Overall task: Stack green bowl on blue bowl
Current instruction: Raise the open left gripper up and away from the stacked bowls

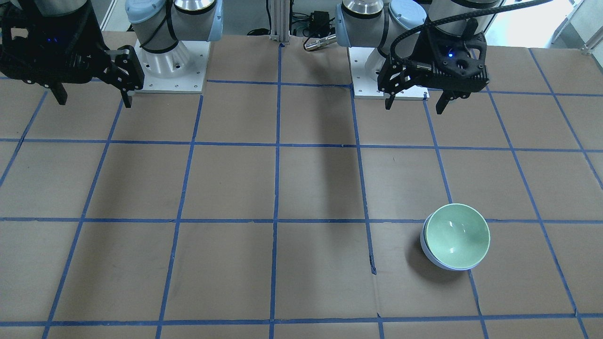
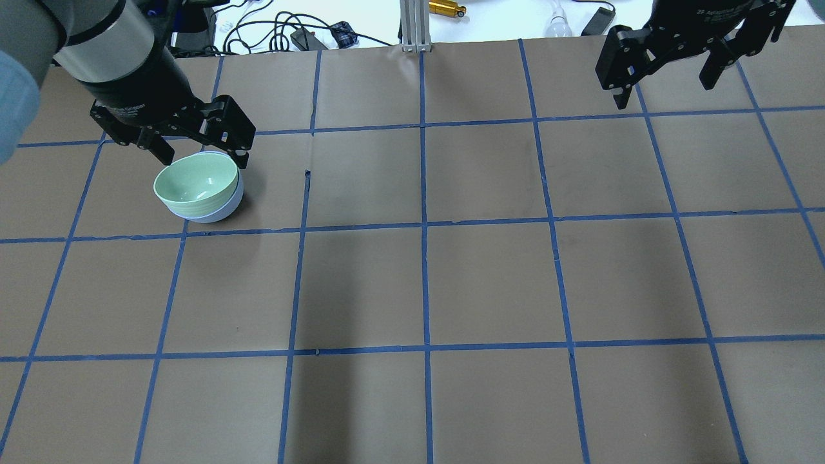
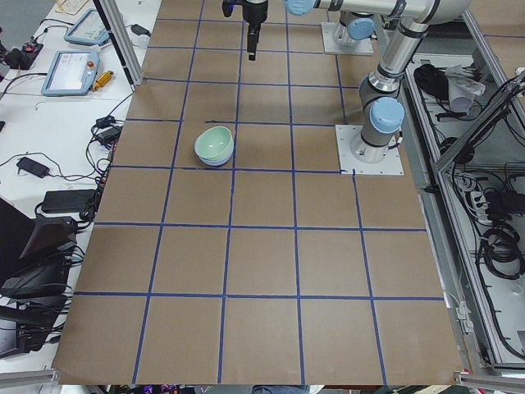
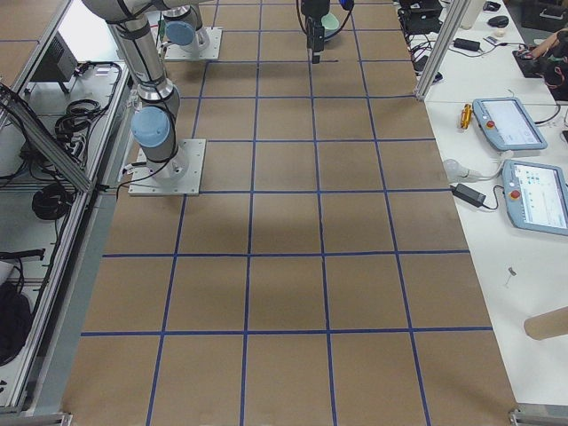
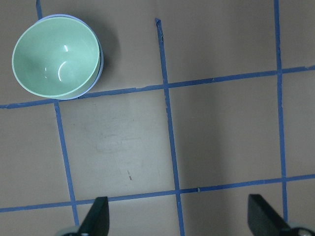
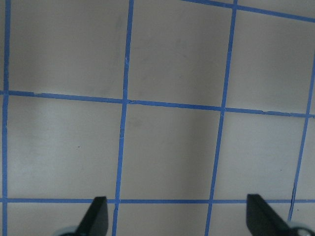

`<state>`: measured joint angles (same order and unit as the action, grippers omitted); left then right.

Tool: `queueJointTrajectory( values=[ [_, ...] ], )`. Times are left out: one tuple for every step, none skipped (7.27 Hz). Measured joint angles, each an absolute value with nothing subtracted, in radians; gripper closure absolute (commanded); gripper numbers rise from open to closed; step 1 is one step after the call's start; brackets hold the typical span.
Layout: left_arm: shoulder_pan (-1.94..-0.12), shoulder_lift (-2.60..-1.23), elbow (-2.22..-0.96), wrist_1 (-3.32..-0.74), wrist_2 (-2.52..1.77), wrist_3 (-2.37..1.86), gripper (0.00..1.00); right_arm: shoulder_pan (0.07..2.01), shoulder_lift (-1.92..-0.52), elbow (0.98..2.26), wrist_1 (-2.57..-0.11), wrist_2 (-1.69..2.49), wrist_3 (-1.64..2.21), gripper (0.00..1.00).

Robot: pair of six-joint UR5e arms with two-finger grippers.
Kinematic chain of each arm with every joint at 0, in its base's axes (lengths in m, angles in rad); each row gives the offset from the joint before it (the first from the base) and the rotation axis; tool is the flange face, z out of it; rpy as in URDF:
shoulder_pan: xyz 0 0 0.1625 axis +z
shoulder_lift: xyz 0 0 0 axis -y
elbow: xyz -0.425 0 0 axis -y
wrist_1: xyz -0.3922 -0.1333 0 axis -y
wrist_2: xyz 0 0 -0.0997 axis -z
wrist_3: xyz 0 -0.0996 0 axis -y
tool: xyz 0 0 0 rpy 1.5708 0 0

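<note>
The green bowl [image 1: 456, 234] sits nested inside the blue bowl [image 1: 426, 250], upright on the brown table; only a sliver of the blue bowl's side shows under it. The pair also shows in the overhead view, green bowl [image 2: 196, 180] over blue bowl [image 2: 219, 211], and in the left wrist view [image 5: 54, 61]. My left gripper [image 1: 414, 107] hangs above the table, back from the bowls toward the robot base, open and empty. My right gripper [image 1: 94, 101] is open and empty, far from the bowls on the other side.
The table [image 2: 490, 283] is covered with brown paper marked by a blue tape grid. An aluminium post [image 2: 412, 26] and cables stand at the far edge. Both arm bases [image 1: 172, 66] are bolted at the robot side.
</note>
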<state>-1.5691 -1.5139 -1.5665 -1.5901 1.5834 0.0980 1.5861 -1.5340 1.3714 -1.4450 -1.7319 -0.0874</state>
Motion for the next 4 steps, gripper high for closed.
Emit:
queueJointTrajectory(
  values=[
    [-1.570,-1.514,-1.570,-1.575,1.585,0.098,0.00,1.586,-1.534,1.371,-1.445,-1.732,-0.087,0.00],
    [-1.570,-1.513,-1.572,-1.566,1.584,0.099,0.00,1.586,-1.534,1.371,-1.445,-1.732,-0.087,0.00],
    [-1.571,-1.513,-1.572,-1.563,1.584,0.099,0.00,1.586,-1.534,1.371,-1.445,-1.732,-0.087,0.00],
    [-1.571,-1.513,-1.572,-1.562,1.583,0.100,0.00,1.586,-1.534,1.371,-1.445,-1.732,-0.087,0.00]
  ],
)
